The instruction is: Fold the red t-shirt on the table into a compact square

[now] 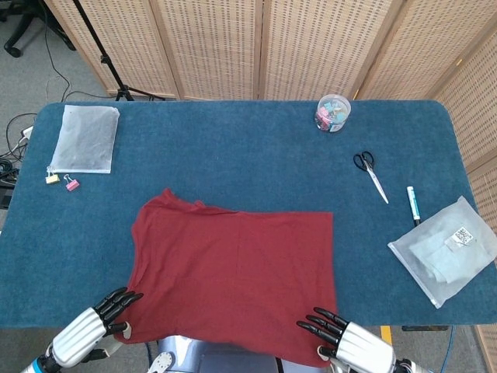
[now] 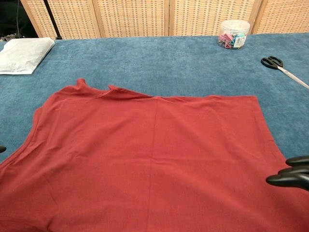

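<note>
The red t-shirt lies flat on the blue table, and its near hem hangs over the front edge. My left hand pinches the shirt's near left corner, fingers on top of the cloth. At the near right corner my right hand grips the hem the same way. In the chest view the t-shirt fills the lower frame. Only the dark fingertips of the right hand show at the right edge, and the left hand is almost out of frame.
A clear jar of clips stands at the back right, with scissors and a pen nearer. A plastic bag holding cloth lies at the right edge. A flat plastic bag and small clips lie back left.
</note>
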`<state>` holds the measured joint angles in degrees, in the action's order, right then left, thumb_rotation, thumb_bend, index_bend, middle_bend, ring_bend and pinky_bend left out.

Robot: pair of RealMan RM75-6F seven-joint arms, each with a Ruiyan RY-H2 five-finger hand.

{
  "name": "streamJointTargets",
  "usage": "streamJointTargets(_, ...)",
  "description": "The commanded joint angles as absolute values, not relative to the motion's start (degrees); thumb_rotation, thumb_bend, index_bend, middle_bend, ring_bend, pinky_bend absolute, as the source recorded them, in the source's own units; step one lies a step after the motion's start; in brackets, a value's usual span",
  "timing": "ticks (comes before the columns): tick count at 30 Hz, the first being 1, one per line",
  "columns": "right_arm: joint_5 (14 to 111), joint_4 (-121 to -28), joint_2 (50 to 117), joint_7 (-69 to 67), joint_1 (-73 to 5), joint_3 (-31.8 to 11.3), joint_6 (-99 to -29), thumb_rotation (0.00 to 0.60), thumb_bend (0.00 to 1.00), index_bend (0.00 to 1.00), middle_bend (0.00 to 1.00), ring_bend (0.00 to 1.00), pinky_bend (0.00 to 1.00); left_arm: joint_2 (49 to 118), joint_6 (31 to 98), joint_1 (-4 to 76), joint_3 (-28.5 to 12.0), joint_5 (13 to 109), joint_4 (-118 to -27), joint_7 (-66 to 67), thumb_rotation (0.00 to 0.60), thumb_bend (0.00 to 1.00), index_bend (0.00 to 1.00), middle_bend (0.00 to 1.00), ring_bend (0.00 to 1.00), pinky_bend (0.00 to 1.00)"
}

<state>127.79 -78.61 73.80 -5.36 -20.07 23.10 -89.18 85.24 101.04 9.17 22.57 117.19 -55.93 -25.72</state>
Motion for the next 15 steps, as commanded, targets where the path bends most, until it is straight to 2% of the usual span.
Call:
streamJointTargets(1, 127.08, -78.46, 73.91, -5.78, -20.01, 22.64, -88.86, 0.6, 0.54, 0.69, 0.01, 0.0, 0.0, 85.48, 101.09, 9.12, 22.28, 116.96, -55.77, -26.45, 0.6, 0.48, 0.68, 0.0, 0.0, 0.0)
streamJointTargets(8, 119.84, -79.27, 74.29, -11.07, -21.41, 18.19, -86.6, 0.6, 0.54, 0.69, 0.01, 0.0, 0.0, 84.98, 97.54, 11.41, 18.32, 112.76, -60.26, -27.29, 0.6, 0.49, 0.68, 0.0, 0.0, 0.0)
streamJointTargets(15, 108.68, -80.26, 74.15, -18.56, -24.8, 10.93, -81.21, 0.6, 0.54, 0.69, 0.01, 0.0, 0.0, 81.14, 86.63, 17.17, 11.15, 104.18, -72.12, -22.95, 0.6, 0.49, 0.69, 0.0, 0.0, 0.0)
